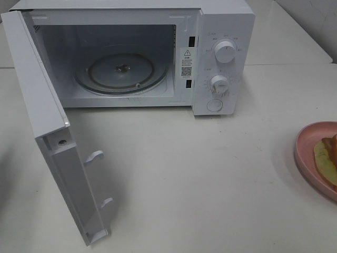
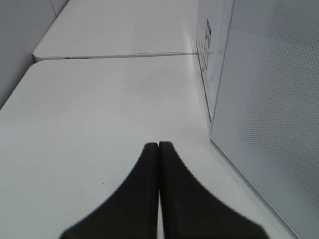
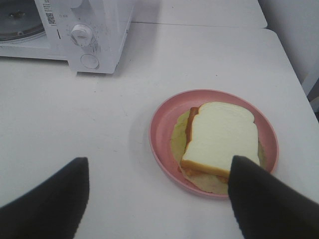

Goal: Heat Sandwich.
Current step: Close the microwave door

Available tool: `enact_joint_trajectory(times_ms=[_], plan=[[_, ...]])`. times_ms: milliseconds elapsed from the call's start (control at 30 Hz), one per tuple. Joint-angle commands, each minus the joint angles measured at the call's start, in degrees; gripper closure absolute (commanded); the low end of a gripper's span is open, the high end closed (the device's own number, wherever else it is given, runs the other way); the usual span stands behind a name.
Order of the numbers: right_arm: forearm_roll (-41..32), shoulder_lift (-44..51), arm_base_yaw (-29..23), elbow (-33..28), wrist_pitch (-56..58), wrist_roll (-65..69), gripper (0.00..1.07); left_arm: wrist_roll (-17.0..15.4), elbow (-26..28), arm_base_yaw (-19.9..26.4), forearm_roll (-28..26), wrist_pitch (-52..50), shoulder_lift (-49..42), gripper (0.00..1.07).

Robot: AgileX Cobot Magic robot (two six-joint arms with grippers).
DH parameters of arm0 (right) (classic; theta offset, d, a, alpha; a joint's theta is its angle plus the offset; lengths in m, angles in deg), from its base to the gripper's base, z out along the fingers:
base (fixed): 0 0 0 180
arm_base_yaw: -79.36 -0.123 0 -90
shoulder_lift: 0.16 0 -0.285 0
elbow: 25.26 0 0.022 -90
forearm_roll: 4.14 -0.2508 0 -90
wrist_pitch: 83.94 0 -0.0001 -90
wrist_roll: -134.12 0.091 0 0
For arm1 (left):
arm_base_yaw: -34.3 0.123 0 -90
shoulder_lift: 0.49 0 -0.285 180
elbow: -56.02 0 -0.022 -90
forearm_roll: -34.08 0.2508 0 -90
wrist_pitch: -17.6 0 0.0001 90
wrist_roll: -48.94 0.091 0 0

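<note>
Exterior high view, left to right: microwave door [image 1: 58, 158] swung wide open, glass turntable [image 1: 121, 73] bare, sandwich [image 1: 327, 155] on the pink plate [image 1: 308, 153] at the desk's [image 1: 200, 184] right edge. Left hand [image 2: 158, 145] closed on nothing; right hand [image 3: 157, 172] spread wide above the plate, gripping nothing. Loading, closing and heating all left, by the look of it.

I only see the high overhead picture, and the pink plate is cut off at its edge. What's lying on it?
Observer: A sandwich, white bread on top, lying on the pink plate.
Operator: Is a robot hand near it?
Observer: Yes, the right gripper hangs over the table beside the plate, fingers spread wide and holding nothing.
Operator: And the other hand?
Observer: The left gripper is shut and empty, beside the open microwave door.
</note>
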Motion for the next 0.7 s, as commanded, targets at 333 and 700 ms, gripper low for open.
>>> enact_joint_trajectory(times_ms=[333, 700], plan=[[0.06, 1.49, 0.46, -0.11, -0.29, -0.11, 0.32, -2.75, 3.72, -5.5, 6.36, -6.53, 8.02, 1.07], [0.06, 1.49, 0.46, -0.11, -0.29, -0.11, 0.32, -2.75, 7.33, -13.58, 7.45, -11.06, 15.53, 1.07]])
